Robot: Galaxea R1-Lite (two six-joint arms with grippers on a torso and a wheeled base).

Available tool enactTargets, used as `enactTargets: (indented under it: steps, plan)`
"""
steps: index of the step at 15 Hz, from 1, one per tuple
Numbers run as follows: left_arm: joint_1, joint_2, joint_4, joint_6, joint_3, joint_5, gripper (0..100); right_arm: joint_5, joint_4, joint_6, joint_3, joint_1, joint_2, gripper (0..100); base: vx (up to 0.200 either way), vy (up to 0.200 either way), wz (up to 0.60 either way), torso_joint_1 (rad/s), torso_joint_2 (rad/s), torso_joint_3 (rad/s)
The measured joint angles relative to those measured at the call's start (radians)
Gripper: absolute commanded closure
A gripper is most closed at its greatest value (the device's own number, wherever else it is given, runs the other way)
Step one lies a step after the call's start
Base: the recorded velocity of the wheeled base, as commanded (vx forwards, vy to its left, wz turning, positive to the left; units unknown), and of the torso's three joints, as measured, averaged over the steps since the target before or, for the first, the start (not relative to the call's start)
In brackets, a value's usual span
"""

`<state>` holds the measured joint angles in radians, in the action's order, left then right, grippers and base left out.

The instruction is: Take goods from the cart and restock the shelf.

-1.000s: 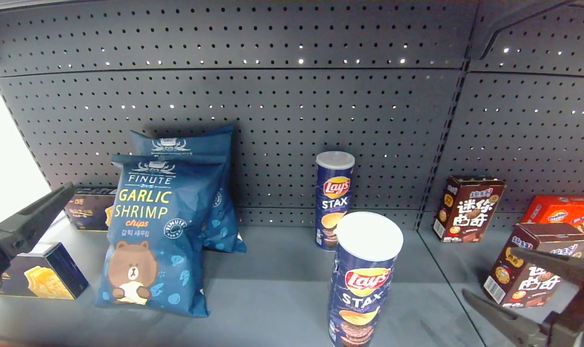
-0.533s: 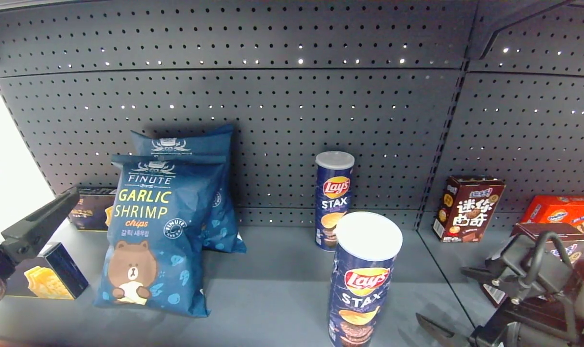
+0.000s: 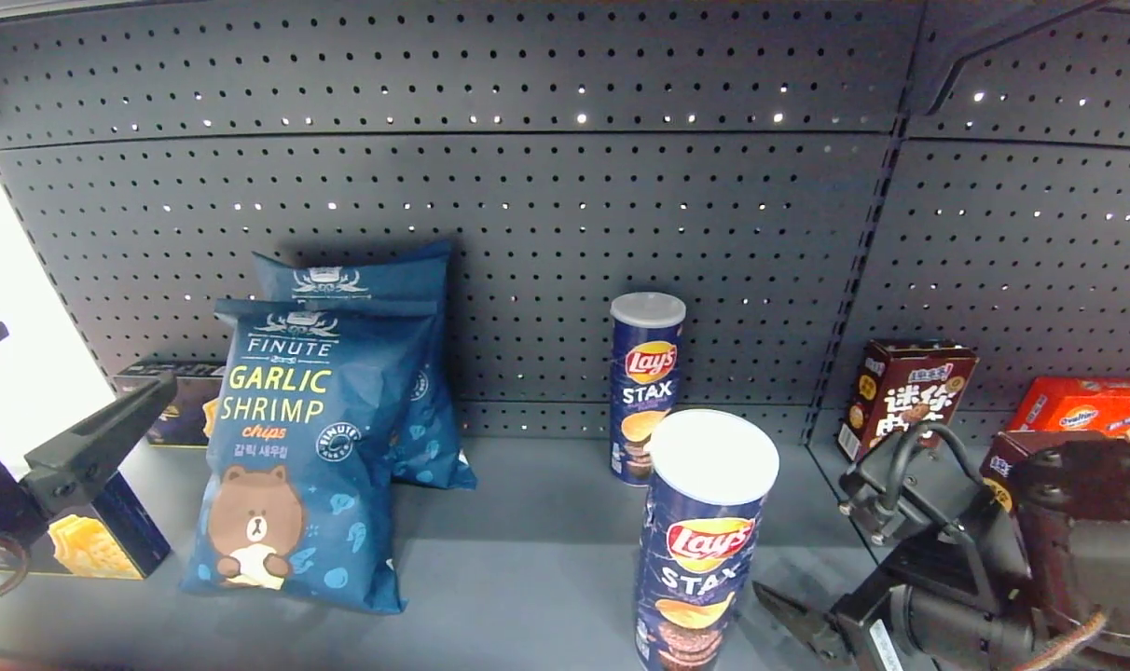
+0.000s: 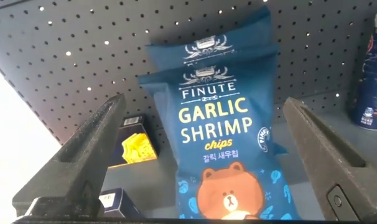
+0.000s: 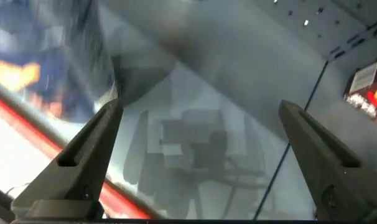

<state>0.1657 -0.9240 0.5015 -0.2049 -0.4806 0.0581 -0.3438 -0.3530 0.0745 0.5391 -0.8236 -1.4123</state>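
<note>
The left end effector (image 4: 202,106) is released, its two dark fingers spread wide with nothing between them. It hangs at the left end of the shelf (image 3: 528,550), above a blue and yellow box (image 3: 108,545) that lies near the front edge. Seen from the left wrist, the front chip bag (image 4: 216,149) fills the gap between the fingers but sits farther back, apart from them.

The right end effector (image 5: 200,106) is also released and empty, fingers wide apart. It sits low at the shelf's front edge, with one fingertip (image 3: 765,592) just beside the base of the front can (image 3: 705,540).

That can stands upright near the front of the shelf, white lid up. The rear can (image 3: 646,387) stands upright behind it, close to the pegboard panel (image 3: 528,214). To their left, the front chip bag leans back against the rear chip bag (image 3: 378,280), which rests against the panel. A dark box (image 3: 187,401) lies behind the bags' left side.

In the next bay to the right, a brown biscuit box (image 3: 905,391) stands upright near the back, an orange box (image 3: 1087,405) lies beside it, and a second brown box (image 3: 1003,457) shows partly behind the right arm
</note>
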Motion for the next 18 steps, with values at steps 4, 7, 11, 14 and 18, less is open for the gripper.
enactTargets:
  steps: [4, 7, 11, 14, 18]
  plan:
    - [0.0, -0.004, 0.0, 0.001, 0.001, 0.0, 0, -0.01, 0.0, 0.0, 0.036, -0.003, -0.048, 0, 0.0, 0.0, 0.0, 0.0, 0.0, 0.0]
    - [0.0, -0.005, 0.0, 0.001, 0.006, 0.0, 0, -0.01, -0.001, 0.001, 0.04, -0.006, -0.062, 0, 0.0, 0.0, 0.0, 0.0, 0.0, 0.0]
    - [0.0, -0.004, 0.0, 0.001, 0.011, -0.001, 0, -0.005, -0.002, 0.03, 0.041, -0.006, -0.076, 0, 0.0, 0.0, 0.0, 0.0, 0.0, 0.0]
    - [0.0, -0.005, 0.0, 0.001, 0.013, -0.002, 0, -0.005, -0.018, 0.033, 0.041, -0.006, -0.087, 0, 0.0, 0.0, 0.0, 0.0, 0.0, 0.0]
    - [0.0, -0.004, 0.001, 0.001, 0.022, -0.002, 0, -0.006, -0.023, 0.034, 0.034, -0.006, -0.093, 0, 0.0, 0.0, 0.0, 0.0, 0.0, 0.0]
